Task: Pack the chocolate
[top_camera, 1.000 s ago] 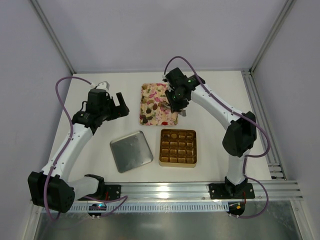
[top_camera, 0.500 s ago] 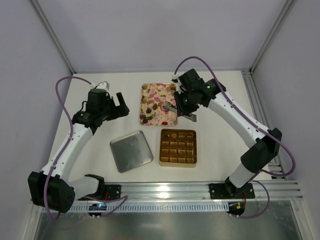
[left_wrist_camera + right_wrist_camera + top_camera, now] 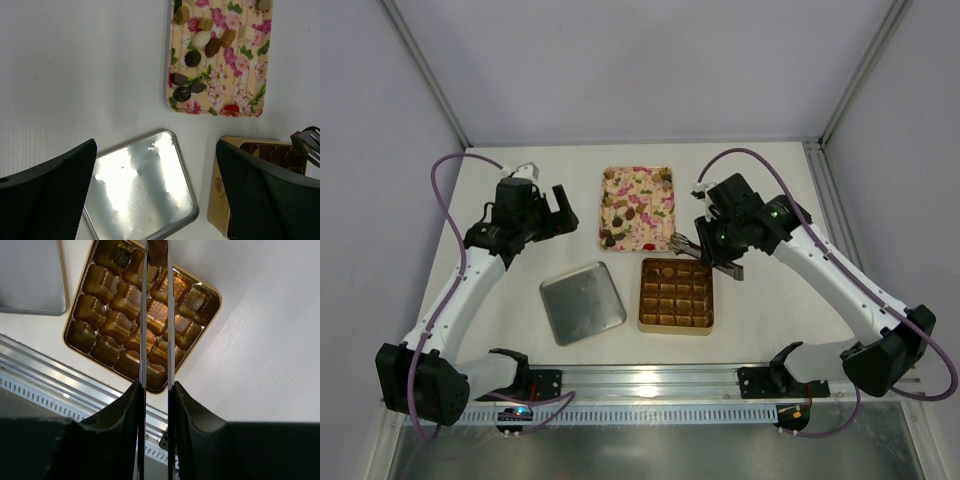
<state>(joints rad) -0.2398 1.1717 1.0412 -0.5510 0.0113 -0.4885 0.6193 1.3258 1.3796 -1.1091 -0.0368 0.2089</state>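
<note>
Observation: within the last second my right arm has swung off the pink-and-cream floral rectangular tray (image 3: 638, 182) and now hangs over the far edge of the gold-brown square box with grid cells (image 3: 642, 300).

My right gripper (image 3: 156, 387) is clamped on a pair of thin metal tongs (image 3: 143, 330). At the tong tips a dark brown piece (image 3: 157, 249) appears pinched between the blades, above the box's far row.

Finding: one pick is in transit and placement is, in my judgement, the step in hand. One cell at the far left corner already holds a dark round (image 3: 120, 255). The cell to its right holds a golden-brown round. The other cells I can see look unfilled. Most of the loose chocolates (image 3: 212, 47) remain on the tray, so the job is early.

My left gripper (image 3: 155, 150) is spread wide and holds nothing, stationed above the table to the left of the tray.

Clearances:
- The tray's near edge sits just beyond the box's far rim, so the transfer path is short.
- The silver square metal lid (image 3: 582, 302) lies just beside the box on its left, not touching.
- The aluminium rail (image 3: 75, 377) runs close along the box's near side.
- Bare white table (image 3: 260, 340) to the box's right offers withdrawal room.
</note>
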